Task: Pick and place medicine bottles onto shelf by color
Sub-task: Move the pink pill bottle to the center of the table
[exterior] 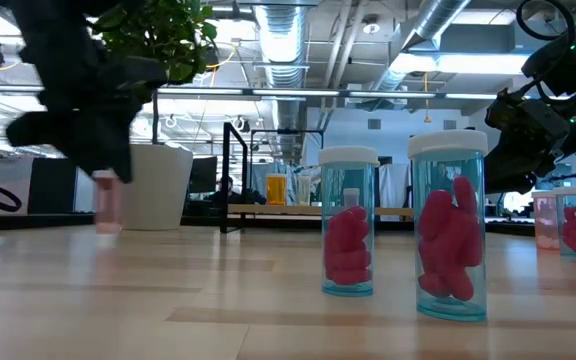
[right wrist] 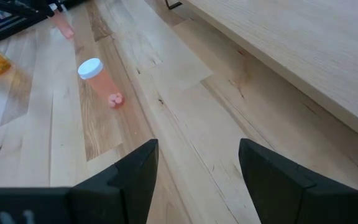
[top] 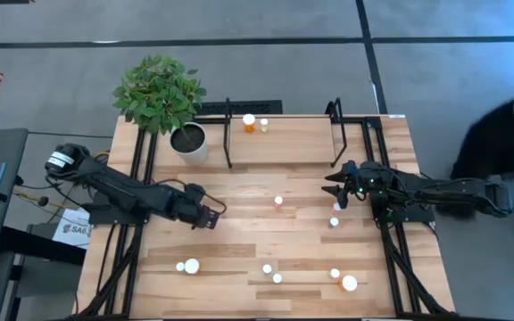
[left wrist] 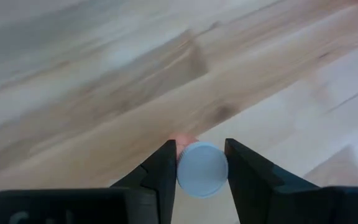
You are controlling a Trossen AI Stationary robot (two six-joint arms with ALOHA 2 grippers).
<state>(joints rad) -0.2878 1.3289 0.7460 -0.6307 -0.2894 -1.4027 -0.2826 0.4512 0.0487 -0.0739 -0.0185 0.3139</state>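
Counting from above, you have two bottles on the shelf [top: 302,134] so far: an orange bottle [top: 250,123] and a small pale one [top: 263,124] just beside it, both near the shelf's left end. The rest of the shelf is bare.

Your left tool [top: 211,217] is clamped on a white-capped bottle [left wrist: 201,169]; the wrist view shows the cap pinched between both fingers, with a hint of pinkish body beneath, and in the low view the bottle hangs just clear of the surface [top: 239,245]. I judge this one to be on its way to the shelf.

Your right tool [top: 337,187] hangs near the shelf's right end with its fingers apart and nothing between them.

Left to sort: about nine bottles standing on the surface, one mid-board [top: 278,202], two close to the right tool, and several along the near edge, including the largest cap [top: 349,283]. By my estimate you are well under halfway.
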